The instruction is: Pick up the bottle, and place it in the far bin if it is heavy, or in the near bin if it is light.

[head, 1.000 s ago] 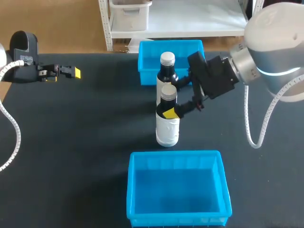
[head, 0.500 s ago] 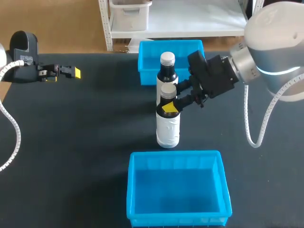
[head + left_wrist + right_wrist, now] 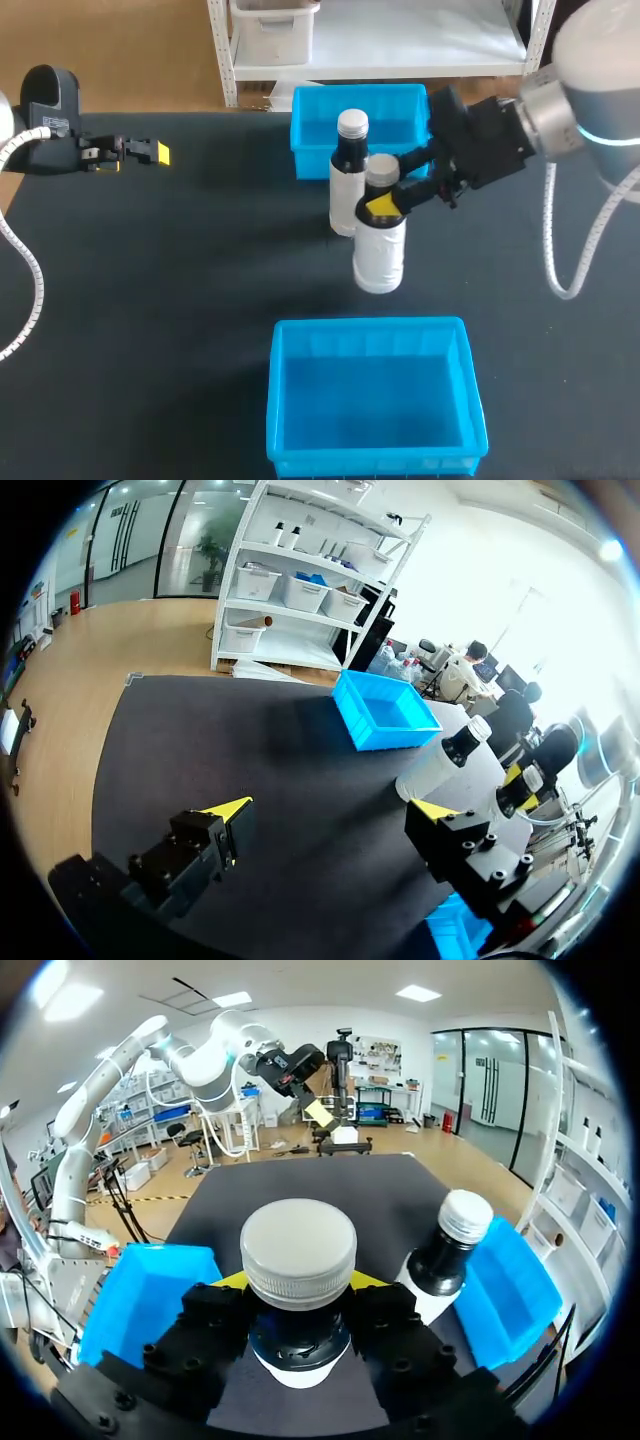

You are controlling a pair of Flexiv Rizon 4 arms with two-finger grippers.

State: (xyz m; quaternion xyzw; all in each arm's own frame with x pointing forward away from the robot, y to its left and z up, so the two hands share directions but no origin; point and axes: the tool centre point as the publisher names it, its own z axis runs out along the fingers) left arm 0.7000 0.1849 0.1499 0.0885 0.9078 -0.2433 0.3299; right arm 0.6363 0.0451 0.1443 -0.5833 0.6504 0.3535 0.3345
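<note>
Bottle [image 3: 380,250] – upright, long axis vertical, white-wrapped body hanging below the neck, pale cap on top. My right gripper [image 3: 384,206] is pinching it at the dark neck just under the cap; the right wrist view shows a yellow tip on each side of the neck with both fingers pressed against it, so I call this a firm two-sided hold. The arm comes in from the right and the fingers lie roughly level, crosswise to the bottle's axis. From the head view I cannot tell whether the base is clear of the table [image 3: 180,280] or only grazing it. The bottle sits between the two bins: the near bin [image 3: 300,327] lies just toward me from its base, and the far bin [image 3: 310,160] lies away from me. A second bottle [image 3: 347,180] stands just beside the held one, to its left and farther back, a short way in front of the far bin. That is the relation I am watching – a run to the far bin has to clear that neighbour, while the near bin is open and unobstructed. My left gripper [image 3: 150,153] is parked well apart at the table's far left with its fingers spread and nothing between them, so the right arm owns this move. Weight not yet readable from these views.
</note>
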